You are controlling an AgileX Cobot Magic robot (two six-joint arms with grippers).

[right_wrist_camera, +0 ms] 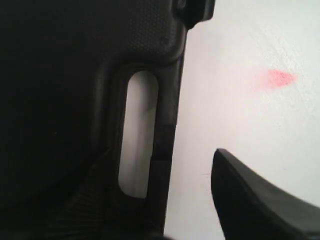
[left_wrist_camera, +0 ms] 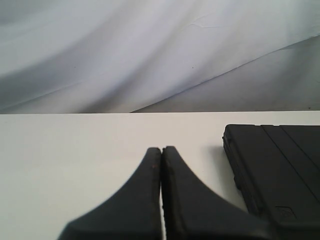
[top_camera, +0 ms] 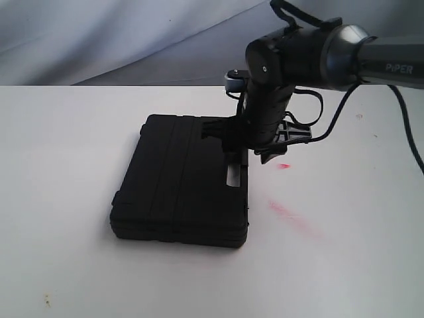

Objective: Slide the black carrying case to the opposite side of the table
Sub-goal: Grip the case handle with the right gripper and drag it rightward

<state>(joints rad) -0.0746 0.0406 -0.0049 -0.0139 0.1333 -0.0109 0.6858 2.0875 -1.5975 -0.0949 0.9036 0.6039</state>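
Observation:
The black carrying case (top_camera: 179,179) lies flat on the white table (top_camera: 344,265), its handle slot (top_camera: 233,175) on the side facing the right arm. My right gripper (top_camera: 250,151) points down over that handle edge. In the right wrist view it (right_wrist_camera: 160,160) is open and straddles the handle bar beside the slot (right_wrist_camera: 137,130). One finger is over the case (right_wrist_camera: 60,75), the other over bare table (right_wrist_camera: 235,115). My left gripper (left_wrist_camera: 161,149) is shut on nothing, high over the table (left_wrist_camera: 75,140), with the case's corner (left_wrist_camera: 280,165) off to one side. It is out of the exterior view.
Pink-red smears (top_camera: 291,215) and a small red spot (top_camera: 283,165) mark the table near the right arm; the spot (right_wrist_camera: 274,79) also shows in the right wrist view. A grey cloth backdrop (top_camera: 99,40) hangs behind the table's far edge.

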